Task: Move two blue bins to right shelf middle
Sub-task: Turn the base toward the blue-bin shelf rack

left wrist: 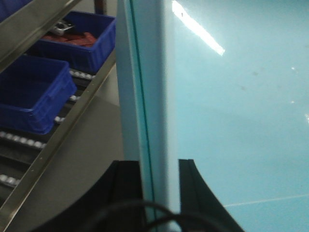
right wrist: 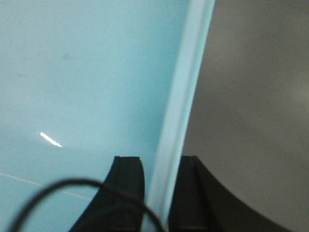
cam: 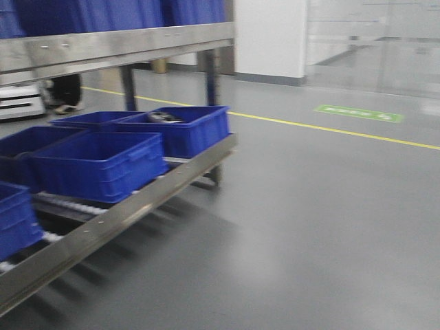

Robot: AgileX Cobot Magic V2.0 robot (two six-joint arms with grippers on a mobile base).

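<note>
The bins (cam: 100, 165) on the rack are deep blue, and the one at its far end (left wrist: 77, 36) holds reddish-brown pieces. The rack's front rail (cam: 137, 203) is dull silver. The floor (cam: 309, 227) is grey, crossed by a yellow line (cam: 330, 129) beside a green marking (cam: 359, 113). The panel (left wrist: 231, 121) is pale turquoise with a whitish rim (right wrist: 176, 121). The left gripper (left wrist: 159, 164) and right gripper (right wrist: 157, 159) are black.

— Is the front view sharp?
— No, it's smeared sideways. The blue bins (cam: 100, 165) and the floor (cam: 309, 227) look soft under dim, even overhead light, with faint shadows beneath the rack (cam: 137, 204).
— And the wrist views?
— Washed-out and blurry, with white glare streaks on the pale blue panel (left wrist: 241, 121).
</note>
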